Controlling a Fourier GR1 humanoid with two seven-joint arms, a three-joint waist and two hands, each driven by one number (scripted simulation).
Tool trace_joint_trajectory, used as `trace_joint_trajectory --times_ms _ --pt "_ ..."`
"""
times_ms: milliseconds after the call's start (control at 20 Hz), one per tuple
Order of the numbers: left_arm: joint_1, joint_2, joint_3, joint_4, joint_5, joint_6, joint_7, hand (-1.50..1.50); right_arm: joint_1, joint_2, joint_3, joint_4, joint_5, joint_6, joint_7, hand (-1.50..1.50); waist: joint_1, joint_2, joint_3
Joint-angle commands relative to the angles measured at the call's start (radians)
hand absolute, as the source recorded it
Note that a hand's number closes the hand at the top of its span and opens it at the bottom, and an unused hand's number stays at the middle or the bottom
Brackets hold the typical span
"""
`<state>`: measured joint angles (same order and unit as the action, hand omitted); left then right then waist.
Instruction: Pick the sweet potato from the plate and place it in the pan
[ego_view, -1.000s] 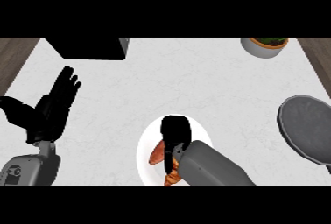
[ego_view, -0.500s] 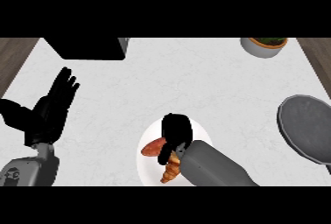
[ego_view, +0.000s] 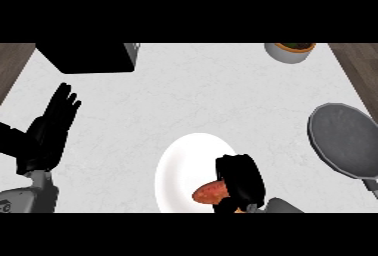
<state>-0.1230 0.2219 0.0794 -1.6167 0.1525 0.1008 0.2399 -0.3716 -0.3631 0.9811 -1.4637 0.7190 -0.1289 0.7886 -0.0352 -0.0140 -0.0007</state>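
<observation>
The right hand (ego_view: 241, 182) has pulled back toward the lower edge since a moment ago, and more of the plate (ego_view: 181, 160) now shows bare above it. From the head view, that hand sits over the plate's lower right part, fingers curled down against the sweet potato (ego_view: 209, 193), which lies on the plate at the hand's left side, orange end poking out; whether it is lifted I cannot tell. The pan (ego_view: 345, 140) waits well apart at the right edge. The left hand (ego_view: 46, 134) rests at the left, fingers straight and up, holding nothing. A black box (ego_view: 88, 56) and a pot (ego_view: 289, 51) stand along the top.
</observation>
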Motion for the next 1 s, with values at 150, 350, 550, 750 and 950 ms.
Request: trace_joint_trajectory --times_ms 150,350,550,750,950 --pt "0.006 -0.002 0.002 -0.007 -0.004 0.01 0.022 0.0 0.036 -0.266 -0.011 -0.426 0.252 -0.041 0.112 1.5 -0.018 -0.007 -0.001" --pt "0.01 0.023 0.026 0.0 0.003 -0.011 -0.002 0.0 0.041 -0.403 -0.108 -0.68 0.297 0.045 0.192 1.5 -0.008 -0.002 -0.001" --pt "0.017 -0.011 -0.008 -0.01 -0.002 -0.023 -0.016 0.0 0.178 -0.502 -0.184 -0.881 0.297 0.092 0.238 1.5 0.015 0.009 0.0" --pt "-0.022 -0.045 -0.028 0.002 -0.03 0.011 -0.016 0.0 0.241 -0.538 -0.348 -0.941 0.212 0.078 0.214 1.5 0.021 0.012 0.001" --pt "-0.002 -0.038 -0.018 0.001 -0.024 0.001 -0.012 0.0 0.282 -0.59 -0.577 -0.872 0.072 -0.006 0.125 1.5 0.023 0.014 0.002"
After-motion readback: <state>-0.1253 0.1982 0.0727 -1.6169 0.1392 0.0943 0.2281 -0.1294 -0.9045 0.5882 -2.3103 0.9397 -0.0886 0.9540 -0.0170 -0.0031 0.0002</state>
